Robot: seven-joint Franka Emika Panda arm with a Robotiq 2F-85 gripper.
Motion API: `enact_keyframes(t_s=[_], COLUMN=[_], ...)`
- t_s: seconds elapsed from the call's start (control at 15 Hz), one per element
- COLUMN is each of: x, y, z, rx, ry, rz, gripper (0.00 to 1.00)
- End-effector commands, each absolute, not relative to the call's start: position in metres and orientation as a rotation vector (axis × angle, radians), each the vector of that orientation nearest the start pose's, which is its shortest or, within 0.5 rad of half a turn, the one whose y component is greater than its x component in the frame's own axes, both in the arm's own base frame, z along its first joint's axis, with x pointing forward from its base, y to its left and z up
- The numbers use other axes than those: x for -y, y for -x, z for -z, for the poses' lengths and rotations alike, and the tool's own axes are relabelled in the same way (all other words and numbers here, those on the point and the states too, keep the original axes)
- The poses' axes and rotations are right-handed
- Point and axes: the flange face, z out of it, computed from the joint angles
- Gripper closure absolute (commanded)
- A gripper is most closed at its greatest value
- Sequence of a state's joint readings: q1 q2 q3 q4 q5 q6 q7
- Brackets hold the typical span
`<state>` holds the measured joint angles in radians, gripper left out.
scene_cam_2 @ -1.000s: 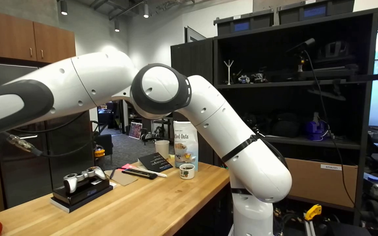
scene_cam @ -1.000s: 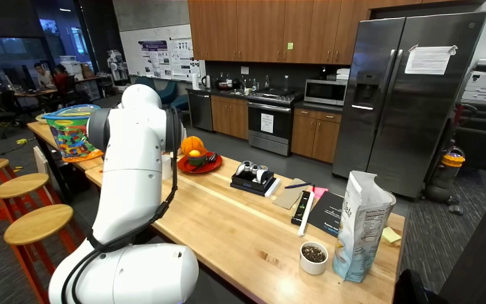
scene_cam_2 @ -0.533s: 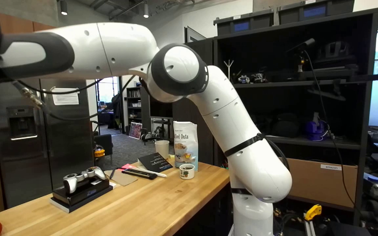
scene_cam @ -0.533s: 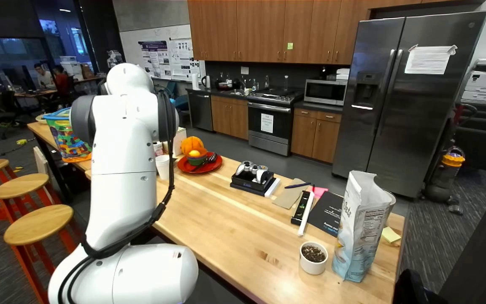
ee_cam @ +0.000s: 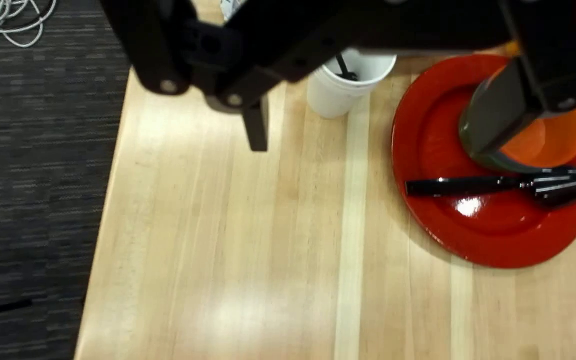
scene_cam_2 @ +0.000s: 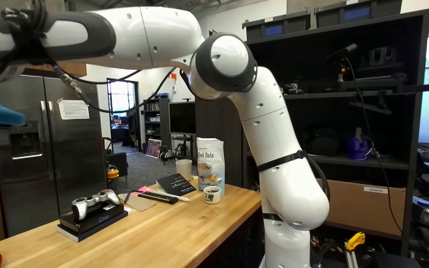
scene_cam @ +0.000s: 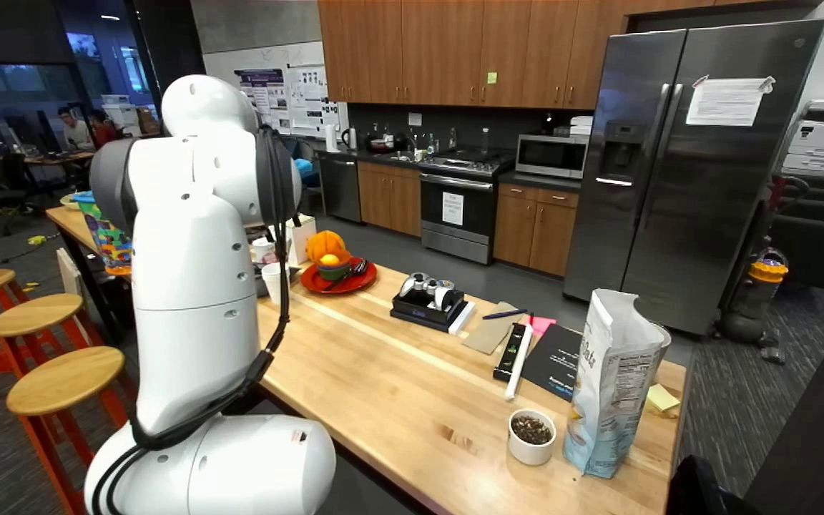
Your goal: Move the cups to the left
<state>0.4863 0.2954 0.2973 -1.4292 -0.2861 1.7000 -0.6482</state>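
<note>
My gripper [ee_cam: 373, 146] comes in from the top of the wrist view. Its jaws are wide apart with nothing held between them. A white cup [ee_cam: 330, 95] with a dark utensil in it stands on the table below, seen between the fingers; the gripper body hides part of its rim. This cup [scene_cam: 273, 282] shows beside my arm in an exterior view, with another white cup [scene_cam: 263, 249] behind it. A short white cup [scene_cam: 531, 443] of dark dried bits stands by the oats bag [scene_cam: 609, 400]; its plant print shows here [scene_cam_2: 212, 195]. A taller white cup [scene_cam_2: 184, 169] stands behind the bag.
A red plate [ee_cam: 433, 220] with an orange and green bowl [ee_cam: 550, 140] and black utensils lies right of the cup, the bowl behind my right finger. A game controller [scene_cam: 428, 288] sits on a black box. The table's edge [ee_cam: 99, 240] runs along the left of the wrist view.
My arm has risen and drawn back, leftward in one exterior view and rightward in another. More of the cups by the red plate now shows. The cups stand where they were.
</note>
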Motion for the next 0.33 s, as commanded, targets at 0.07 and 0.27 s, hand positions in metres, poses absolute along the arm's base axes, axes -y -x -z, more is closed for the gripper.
enact_keyframes(t_s=[0.07,0.27], x=[-0.378,-0.386], y=[-0.484,-0.494], z=[-0.525,-0.521], rx=[2.004,2.035], ry=[2.638,2.614], rz=[-0.012,-0.041], gripper=[0.00,0.00])
